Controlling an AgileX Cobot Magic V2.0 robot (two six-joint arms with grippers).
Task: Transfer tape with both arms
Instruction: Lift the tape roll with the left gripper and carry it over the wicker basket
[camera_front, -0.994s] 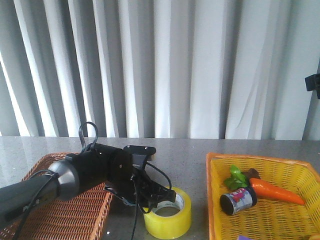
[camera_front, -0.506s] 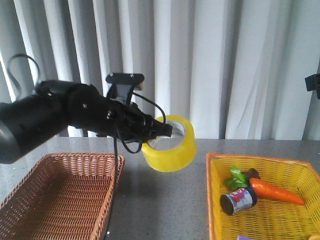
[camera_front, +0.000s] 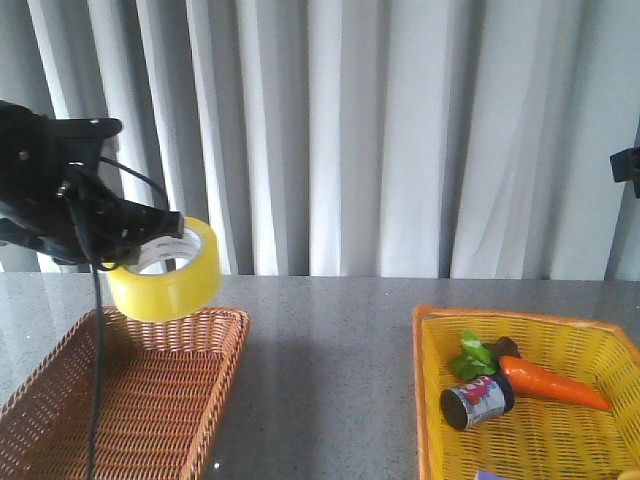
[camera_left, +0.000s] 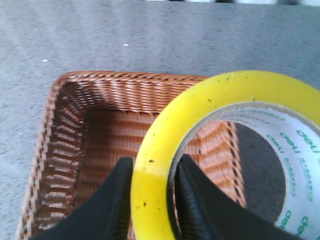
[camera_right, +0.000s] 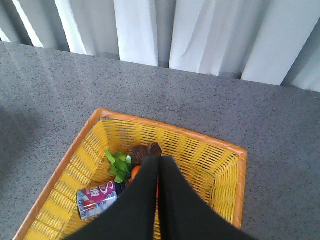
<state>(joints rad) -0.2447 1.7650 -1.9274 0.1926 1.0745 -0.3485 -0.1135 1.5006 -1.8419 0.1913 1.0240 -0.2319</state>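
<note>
Front view: at left of frame, the left black gripper (camera_front: 160, 232) carries the glossy yellow tape roll (camera_front: 165, 272) aloft, above the brown wicker basket (camera_front: 190, 380), apparently for release there. Left wrist view: fingers (camera_left: 111, 200) pinch the roll's wall, one inside the core. Right wrist view: right gripper (camera_right: 159, 172) closed, empty, above the yellow basket (camera_right: 210, 150).

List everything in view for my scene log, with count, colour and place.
Tape: one, glossy yellow with white printed core, held in the air over the brown basket.
Brown basket: one, wicker, table's left side.
Yellow basket: one, orange-rimmed, table's right side.
Toy carrot: one, orange with green leaves, inside the yellow basket.
Small can: one, dark with printed label, beside the carrot.
Table: one, grey speckled.
Curtain: white, behind the table.
Left gripper: black, clamping the tape's wall.
Right gripper: black, shut, above the yellow basket.
</note>
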